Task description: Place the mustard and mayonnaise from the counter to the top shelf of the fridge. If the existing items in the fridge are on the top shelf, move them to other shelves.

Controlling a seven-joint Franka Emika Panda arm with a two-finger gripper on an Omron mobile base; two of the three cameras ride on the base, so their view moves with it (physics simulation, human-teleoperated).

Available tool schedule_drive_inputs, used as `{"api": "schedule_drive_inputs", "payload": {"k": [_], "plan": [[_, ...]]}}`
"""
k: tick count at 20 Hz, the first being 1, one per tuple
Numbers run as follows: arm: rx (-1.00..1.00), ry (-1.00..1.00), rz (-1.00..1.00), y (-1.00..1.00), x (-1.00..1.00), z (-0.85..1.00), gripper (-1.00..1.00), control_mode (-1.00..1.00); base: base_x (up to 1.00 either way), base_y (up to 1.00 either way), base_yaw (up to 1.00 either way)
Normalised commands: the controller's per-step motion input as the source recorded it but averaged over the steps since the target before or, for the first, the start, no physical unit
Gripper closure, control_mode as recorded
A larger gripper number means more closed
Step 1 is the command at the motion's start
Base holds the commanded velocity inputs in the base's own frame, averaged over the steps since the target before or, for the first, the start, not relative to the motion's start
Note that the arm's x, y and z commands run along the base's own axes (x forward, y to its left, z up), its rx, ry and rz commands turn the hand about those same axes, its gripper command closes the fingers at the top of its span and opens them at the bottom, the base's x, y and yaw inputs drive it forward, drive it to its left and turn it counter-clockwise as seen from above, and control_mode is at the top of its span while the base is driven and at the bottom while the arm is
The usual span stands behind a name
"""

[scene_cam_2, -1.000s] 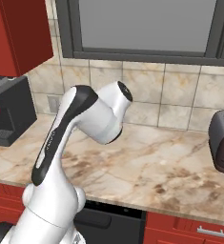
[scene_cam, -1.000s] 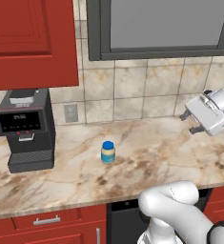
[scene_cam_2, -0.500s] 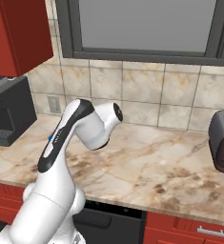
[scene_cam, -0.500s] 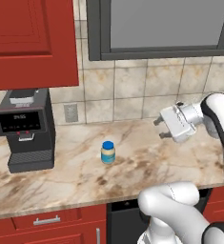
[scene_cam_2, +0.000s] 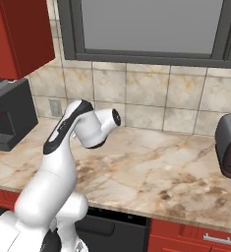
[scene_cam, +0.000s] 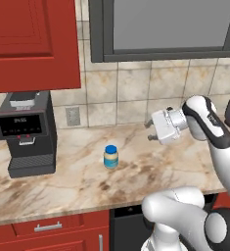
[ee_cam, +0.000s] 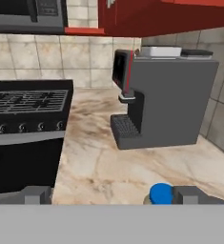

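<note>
The mayonnaise (scene_cam: 110, 157), a small jar with a blue lid and creamy contents, stands upright on the marbled counter (scene_cam: 77, 181). My gripper (scene_cam: 149, 131) hovers above the counter to the jar's right, pointing left toward it, open and holding nothing. In the hand view the jar's blue lid (ee_cam: 161, 193) sits low, just inside the right fingertip (ee_cam: 192, 194), with the gripper (ee_cam: 113, 195) wide open. The mustard, the fridge and the existing items are out of view.
A dark coffee machine (scene_cam: 26, 132) stands at the counter's left end, under a red wall cabinet (scene_cam: 33, 44). A black stove (ee_cam: 27, 109) lies to the left of it in the hand view. A dark toaster (scene_cam_2: 230, 147) sits at the far right.
The arm has swung left over the counter, carrying the gripper from the right edge to just right of the mayonnaise. The jaws stayed open. The jar has not moved.
</note>
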Motion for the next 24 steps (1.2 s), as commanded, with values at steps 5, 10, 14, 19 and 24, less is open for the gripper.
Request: {"api": "schedule_drive_inputs", "payload": {"k": [5, 10, 14, 19, 24], "plan": [[0.00, 0.00, 0.00, 0.14, 0.38, -0.26, -1.00, -1.00, 0.00, 0.00, 0.00], [0.00, 0.00, 0.00, 0.23, 0.27, -0.52, -1.00, -1.00, 0.00, 0.00, 0.00], [0.00, 0.00, 0.01, 0.24, 0.18, -0.56, -1.00, -1.00, 0.00, 0.00, 0.00], [0.00, 0.01, 0.03, 0.30, 0.31, -0.38, -1.00, -1.00, 0.00, 0.00, 0.00], [0.00, 0.05, 0.04, 0.30, 0.15, -0.47, -1.00, -1.00, 0.00, 0.00, 0.00]]}}
